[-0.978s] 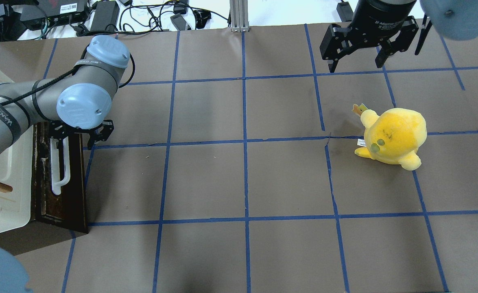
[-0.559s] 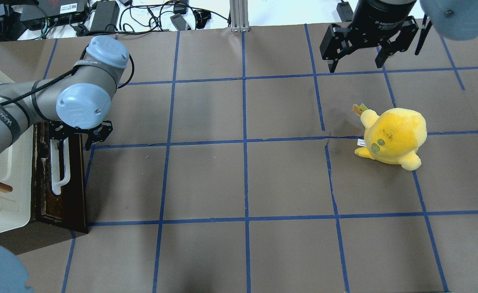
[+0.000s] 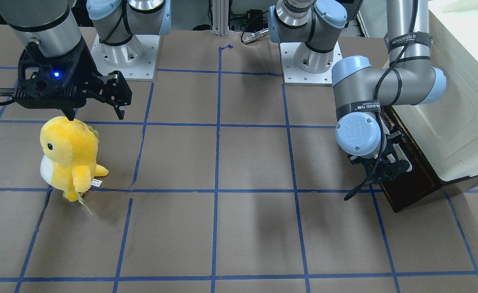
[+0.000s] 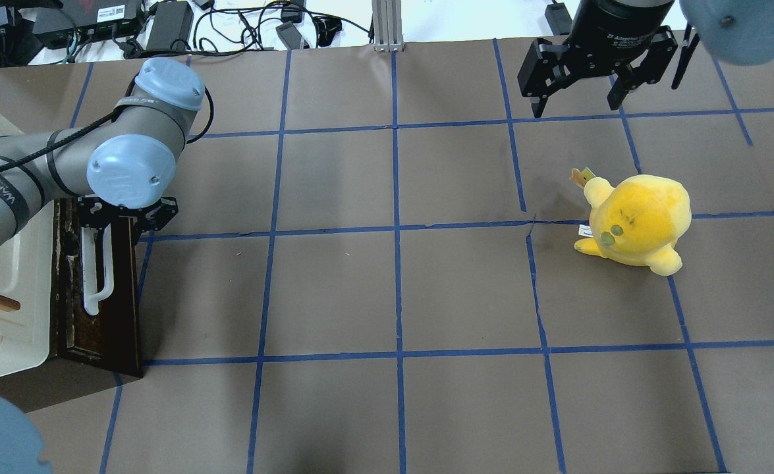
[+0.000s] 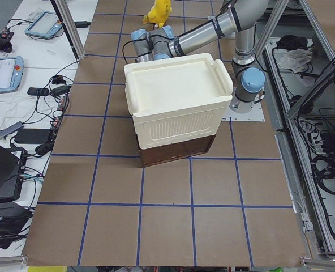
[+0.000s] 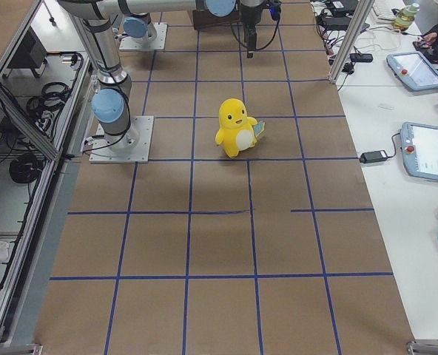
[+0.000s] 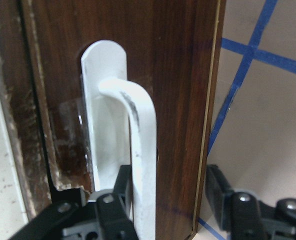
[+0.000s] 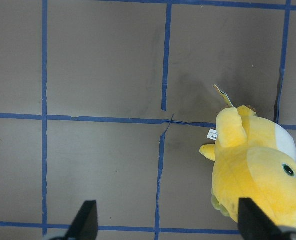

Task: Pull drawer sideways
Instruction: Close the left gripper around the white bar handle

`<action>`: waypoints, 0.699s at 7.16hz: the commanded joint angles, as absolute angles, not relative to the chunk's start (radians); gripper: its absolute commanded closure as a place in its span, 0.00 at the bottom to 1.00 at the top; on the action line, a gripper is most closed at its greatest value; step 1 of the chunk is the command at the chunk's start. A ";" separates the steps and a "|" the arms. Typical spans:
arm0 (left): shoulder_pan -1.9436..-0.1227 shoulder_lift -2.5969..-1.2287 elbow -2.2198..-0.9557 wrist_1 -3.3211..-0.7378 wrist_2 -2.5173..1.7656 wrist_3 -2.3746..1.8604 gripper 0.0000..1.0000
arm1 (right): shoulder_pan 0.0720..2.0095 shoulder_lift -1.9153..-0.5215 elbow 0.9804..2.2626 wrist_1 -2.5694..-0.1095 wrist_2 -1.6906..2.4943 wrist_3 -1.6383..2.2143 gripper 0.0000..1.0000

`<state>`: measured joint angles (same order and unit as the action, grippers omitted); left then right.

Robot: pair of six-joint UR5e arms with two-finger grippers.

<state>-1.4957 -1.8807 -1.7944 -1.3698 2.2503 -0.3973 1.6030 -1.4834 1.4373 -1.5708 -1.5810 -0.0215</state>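
A brown table (image 4: 334,289) gridded in blue tape; at the robot's left the drawer (image 4: 123,296) sits shut-looking under a cream cabinet (image 4: 4,289); the left gripper (image 4: 126,222), jaws wide, straddles its white handle (image 4: 100,280), so closing and pulling sideways seems next; the right gripper (image 4: 576,102) hangs open, idle.

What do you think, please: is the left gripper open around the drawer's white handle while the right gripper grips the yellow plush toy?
No: the right gripper hangs open, clear of the yellow plush toy, as the overhead view shows. The rest holds.
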 commanded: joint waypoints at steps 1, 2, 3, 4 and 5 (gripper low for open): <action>-1.496 -1.878 -1.790 -1.371 2.252 -0.396 0.46 | 1.603 -1.483 1.437 -1.571 -1.580 -0.021 0.00; -1.496 -1.878 -1.790 -1.373 2.252 -0.396 0.49 | 1.603 -1.483 1.437 -1.571 -1.582 -0.021 0.00; -1.496 -1.876 -1.790 -1.374 2.253 -0.396 0.51 | 1.603 -1.483 1.437 -1.571 -1.580 -0.021 0.00; -1.496 -1.876 -1.792 -1.374 2.253 -0.397 0.53 | 1.603 -1.483 1.437 -1.571 -1.580 -0.021 0.00; -1.496 -1.876 -1.790 -1.376 2.253 -0.399 0.55 | 1.603 -1.483 1.437 -1.571 -1.582 -0.023 0.00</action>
<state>-1.4956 -1.8764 -1.7907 -1.3745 2.2532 -0.3971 1.6030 -1.4834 1.4373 -1.5708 -1.5804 -0.0218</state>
